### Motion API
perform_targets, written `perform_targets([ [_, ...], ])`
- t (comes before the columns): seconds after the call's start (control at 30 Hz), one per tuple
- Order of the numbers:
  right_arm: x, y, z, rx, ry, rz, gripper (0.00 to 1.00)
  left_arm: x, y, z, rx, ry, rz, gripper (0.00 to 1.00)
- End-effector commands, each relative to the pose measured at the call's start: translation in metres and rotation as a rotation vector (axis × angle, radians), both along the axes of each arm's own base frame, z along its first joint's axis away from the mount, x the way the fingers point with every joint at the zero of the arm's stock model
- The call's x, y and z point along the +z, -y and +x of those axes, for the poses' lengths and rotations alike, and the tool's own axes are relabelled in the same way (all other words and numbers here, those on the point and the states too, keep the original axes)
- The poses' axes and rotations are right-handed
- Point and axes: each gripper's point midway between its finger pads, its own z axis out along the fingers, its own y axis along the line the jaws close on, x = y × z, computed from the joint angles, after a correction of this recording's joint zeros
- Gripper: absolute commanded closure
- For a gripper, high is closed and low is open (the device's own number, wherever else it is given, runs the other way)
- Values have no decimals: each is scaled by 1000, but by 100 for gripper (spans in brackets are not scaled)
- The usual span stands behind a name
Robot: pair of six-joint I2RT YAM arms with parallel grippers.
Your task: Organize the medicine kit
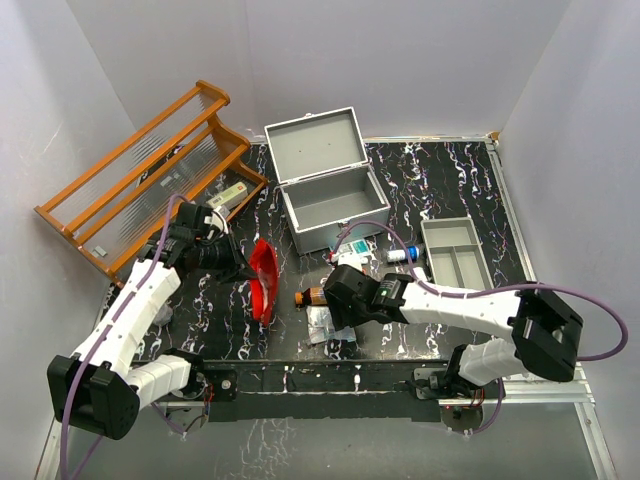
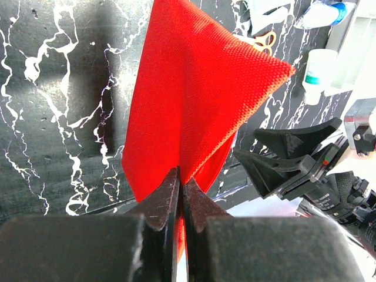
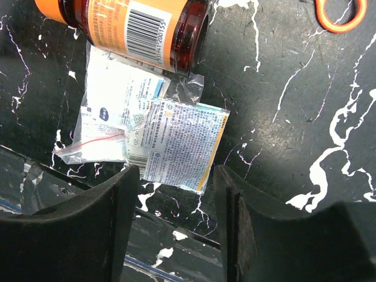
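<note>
Top view: saw med kit (image 1: 325, 195) w/ lid up at mid-rear of bench (image 1: 440, 180), grey divided tray (image 1: 455, 252) near its right side. Saw L hand (image 1: 243, 267) clenched on red pouch (image 1: 264, 282), pouch standing on edge.

Left wrist: found fingertips (image 2: 167, 197) pinched tight on pouch fabric.

Right wrist: found R hand (image 3: 176, 194) released, jaws apart over sachets (image 3: 176, 144) lying by amber pill bottle (image 3: 135, 29); gripped nothing.

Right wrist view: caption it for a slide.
Open right gripper poised above plastic sachet packets beside a lying amber bottle.
</note>
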Motion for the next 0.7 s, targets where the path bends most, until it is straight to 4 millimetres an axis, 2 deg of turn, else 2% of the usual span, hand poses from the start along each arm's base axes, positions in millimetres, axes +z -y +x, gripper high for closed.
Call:
perform_targets([
  [0.0,1,-8,8,-36,24,35,50,-2,5,-5,12,-27,-35,100],
  [0.1,5,-19,3,-4,-3,80,51,-7,5,-4,15,-24,-33,100],
  [0.33,-5,-22,1,-57,-31,38,53,-9,6,-5,14,-11,-48,100],
  [0.43,-5,-26,2,-62,-30,27,67,-10,6,-7,-3,-15,-43,100],
  [0.5,-3,-23,6,-66,-20,-6,72,-11,5,-7,-16,-10,-38,100],
  [0.6,7,-26,10,-86,-7,-6,73,-9,6,-7,-42,9,-35,100],
  [0.67,13,-32,9,-85,-13,18,69,-10,6,-7,-60,11,-32,100],
])
